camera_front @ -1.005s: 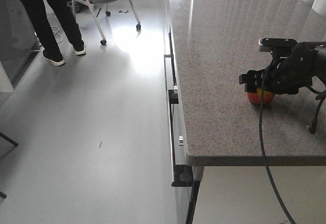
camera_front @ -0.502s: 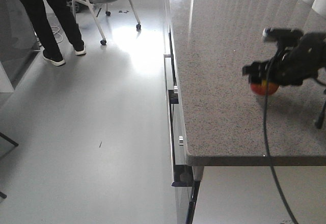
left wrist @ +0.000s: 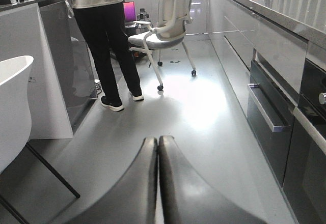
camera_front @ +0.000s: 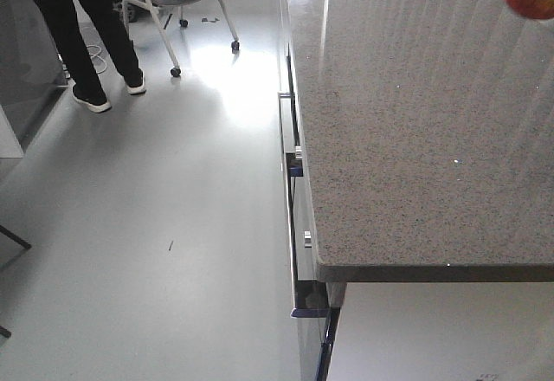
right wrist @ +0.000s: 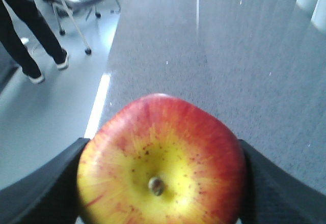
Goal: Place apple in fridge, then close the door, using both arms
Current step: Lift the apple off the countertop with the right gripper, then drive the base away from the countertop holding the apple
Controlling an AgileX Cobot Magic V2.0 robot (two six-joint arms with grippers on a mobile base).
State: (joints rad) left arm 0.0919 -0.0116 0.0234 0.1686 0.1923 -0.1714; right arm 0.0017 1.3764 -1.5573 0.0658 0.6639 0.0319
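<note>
Grip on the apple looks square: the right end effector is closed on it, dark fingers pressing either flank and the stem end turned toward the wrist camera. From the front the fruit is only a red blur at the top right corner, held up above the speckled bench. The left end effector hangs over the grey floor of the aisle with its fingers pressed together, holding nothing. I cannot pick out the fridge or its door with any certainty from here.

What worries me is the hold itself. A round, smooth apple is pinched on two sides only, so a quick swing or a jolt from the base could let it twist out, drop to the bench or floor and roll off. The aisle is not free either: a person stands there beside a wheeled chair, and the bench's drawer handles jut out, so a wide turn could clip something.
</note>
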